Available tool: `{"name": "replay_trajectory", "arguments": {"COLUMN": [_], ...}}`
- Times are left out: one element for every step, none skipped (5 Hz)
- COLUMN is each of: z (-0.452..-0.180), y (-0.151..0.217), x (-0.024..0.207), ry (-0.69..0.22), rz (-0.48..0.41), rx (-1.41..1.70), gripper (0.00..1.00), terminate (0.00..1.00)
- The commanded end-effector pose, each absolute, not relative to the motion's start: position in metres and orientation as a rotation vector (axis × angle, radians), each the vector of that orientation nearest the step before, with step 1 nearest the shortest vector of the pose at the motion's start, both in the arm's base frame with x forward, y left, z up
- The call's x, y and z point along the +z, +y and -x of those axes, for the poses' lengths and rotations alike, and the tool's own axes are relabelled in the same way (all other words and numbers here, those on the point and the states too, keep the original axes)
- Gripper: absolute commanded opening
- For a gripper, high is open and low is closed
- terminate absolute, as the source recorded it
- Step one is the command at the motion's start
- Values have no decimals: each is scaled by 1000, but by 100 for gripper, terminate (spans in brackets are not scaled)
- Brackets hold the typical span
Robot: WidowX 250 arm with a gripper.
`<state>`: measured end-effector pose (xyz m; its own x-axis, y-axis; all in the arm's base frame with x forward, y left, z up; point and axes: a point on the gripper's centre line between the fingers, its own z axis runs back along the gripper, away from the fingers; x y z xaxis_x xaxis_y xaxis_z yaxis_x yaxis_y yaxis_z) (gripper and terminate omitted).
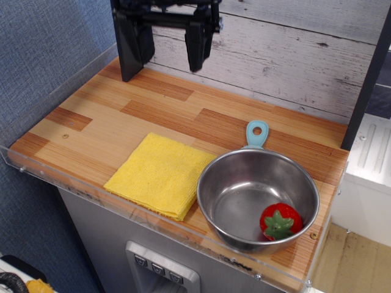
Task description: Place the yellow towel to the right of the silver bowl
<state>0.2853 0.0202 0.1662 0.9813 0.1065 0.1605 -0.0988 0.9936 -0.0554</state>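
The yellow towel (160,174) lies flat and folded on the wooden counter, directly left of the silver bowl (257,198) and touching its rim. The bowl has a light-blue handle (256,134) pointing toward the back wall and holds a red strawberry toy (280,221). My black gripper (166,52) hangs high at the top of the view, well above and behind the towel. Its two fingers (197,44) stand wide apart and hold nothing.
The wooden counter (91,122) has a clear plastic lip along its front and left edges. A white plank wall (293,55) runs behind it. A dark post (369,79) stands at the right edge, past the bowl.
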Motion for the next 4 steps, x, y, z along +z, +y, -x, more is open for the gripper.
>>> {"name": "replay_trajectory", "arguments": {"z": [-292, -292, -292, -292], "y": [29, 32, 32, 32], "x": [186, 188, 188, 188], "ry": [-232, -213, -213, -213], "rz": [51, 62, 62, 62], "rx": [-4, -7, -7, -7], "gripper": [100, 100, 100, 100], "terminate": [0, 0, 0, 100]}}
